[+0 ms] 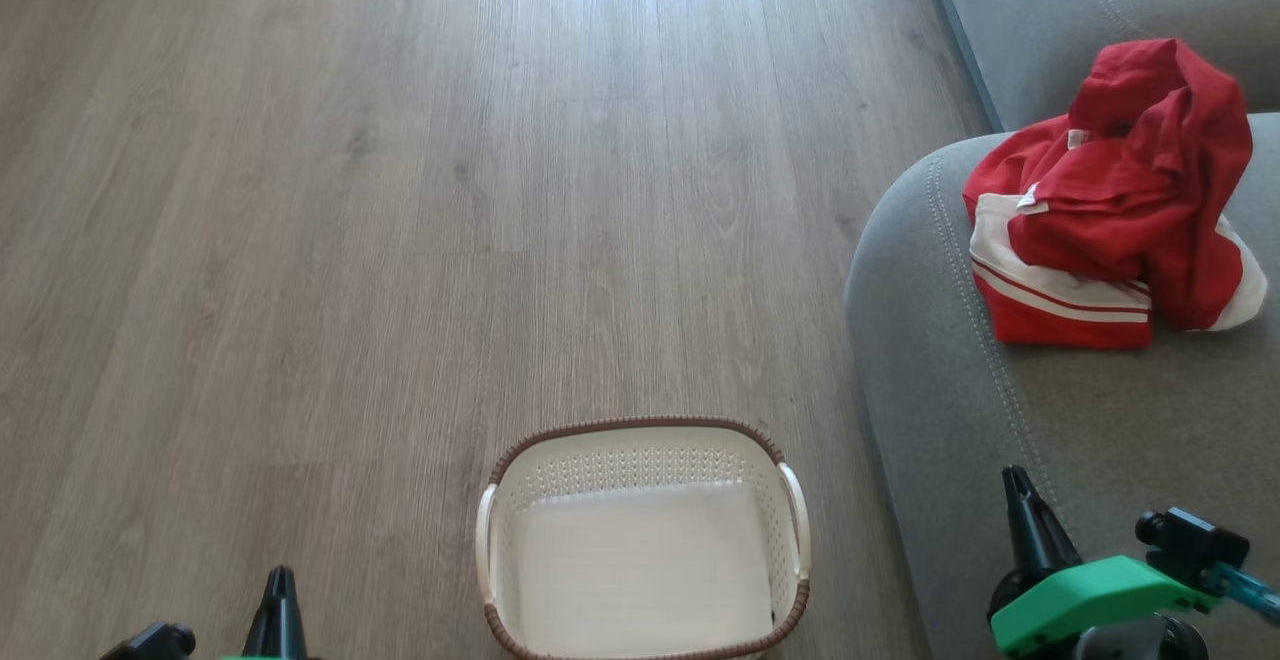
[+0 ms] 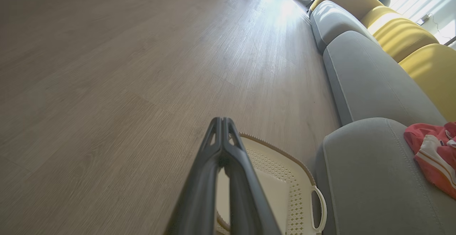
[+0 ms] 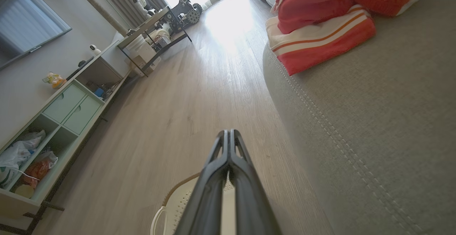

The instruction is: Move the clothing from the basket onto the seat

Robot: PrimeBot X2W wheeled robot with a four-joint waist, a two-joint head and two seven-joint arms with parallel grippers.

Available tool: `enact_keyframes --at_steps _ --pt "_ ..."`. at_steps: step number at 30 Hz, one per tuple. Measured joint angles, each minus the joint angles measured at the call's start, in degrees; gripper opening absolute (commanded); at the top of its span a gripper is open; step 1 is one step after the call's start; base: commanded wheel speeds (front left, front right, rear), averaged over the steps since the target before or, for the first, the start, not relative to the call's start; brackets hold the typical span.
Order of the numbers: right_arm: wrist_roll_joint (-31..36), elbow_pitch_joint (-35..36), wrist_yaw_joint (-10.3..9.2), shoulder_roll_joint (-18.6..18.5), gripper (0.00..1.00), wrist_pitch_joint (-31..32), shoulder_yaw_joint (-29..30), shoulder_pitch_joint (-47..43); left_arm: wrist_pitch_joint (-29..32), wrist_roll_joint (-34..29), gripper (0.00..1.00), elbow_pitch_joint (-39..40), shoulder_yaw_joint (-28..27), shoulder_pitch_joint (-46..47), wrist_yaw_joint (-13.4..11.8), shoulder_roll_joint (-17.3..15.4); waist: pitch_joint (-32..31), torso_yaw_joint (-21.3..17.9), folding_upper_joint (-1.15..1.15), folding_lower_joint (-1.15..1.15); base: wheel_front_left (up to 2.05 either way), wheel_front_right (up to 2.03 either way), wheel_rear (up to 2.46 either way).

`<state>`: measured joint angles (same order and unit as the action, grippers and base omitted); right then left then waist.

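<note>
Left claw and right claw: both closed, fingers pressed together, holding nothing. The basket stands between them, empty. The clothing lies heaped on the seat, ahead of the right claw and well apart from it, its striped band running crosswise. The right arm is nearer. Judgement: transfer appears incomplete; the pick remains.
</note>
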<state>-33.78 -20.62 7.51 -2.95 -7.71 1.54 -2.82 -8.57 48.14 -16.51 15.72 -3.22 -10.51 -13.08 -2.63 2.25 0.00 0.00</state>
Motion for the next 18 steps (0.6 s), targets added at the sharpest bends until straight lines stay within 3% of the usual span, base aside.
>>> enact_keyframes --at_steps 18 --pt "-11.56 0.69 0.0 0.0 0.0 2.77 1.13 1.32 3.01 8.75 0.0 1.04 -3.94 1.19 2.52 1.86 0.49 -0.45 0.0 0.0 0.0 0.0 0.0"
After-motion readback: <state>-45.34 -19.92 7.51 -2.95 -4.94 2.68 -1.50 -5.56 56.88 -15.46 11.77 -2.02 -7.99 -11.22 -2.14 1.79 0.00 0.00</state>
